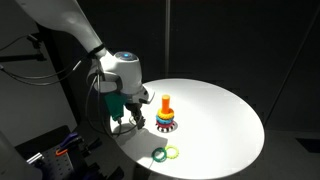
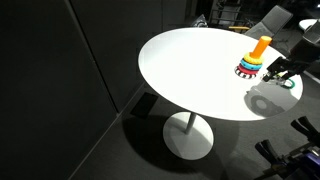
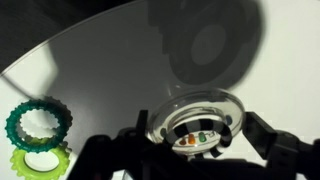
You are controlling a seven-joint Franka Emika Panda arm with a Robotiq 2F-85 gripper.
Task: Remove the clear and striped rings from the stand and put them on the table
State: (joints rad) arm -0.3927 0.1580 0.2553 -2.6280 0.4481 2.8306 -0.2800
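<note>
In the wrist view my gripper [image 3: 200, 128] is shut on the clear ring [image 3: 178, 106], one finger on each side of its rim. I hold it above the white table [image 3: 120, 70], where its round shadow falls. Black and white stripes show through the ring's middle; I cannot tell what they belong to. In both exterior views the stand with the orange pole [image 1: 167, 104] [image 2: 260, 46] carries coloured rings, with a striped ring [image 1: 168, 127] [image 2: 246, 72] at its base. My gripper [image 1: 136, 119] [image 2: 281, 72] hangs beside the stand, apart from it.
A dark green ring [image 3: 38, 122] [image 1: 160, 154] and a light green ring [image 3: 40, 158] [image 1: 174, 151] lie together flat on the table near its edge. The round table [image 2: 190, 70] stands on one pedestal in a dark room.
</note>
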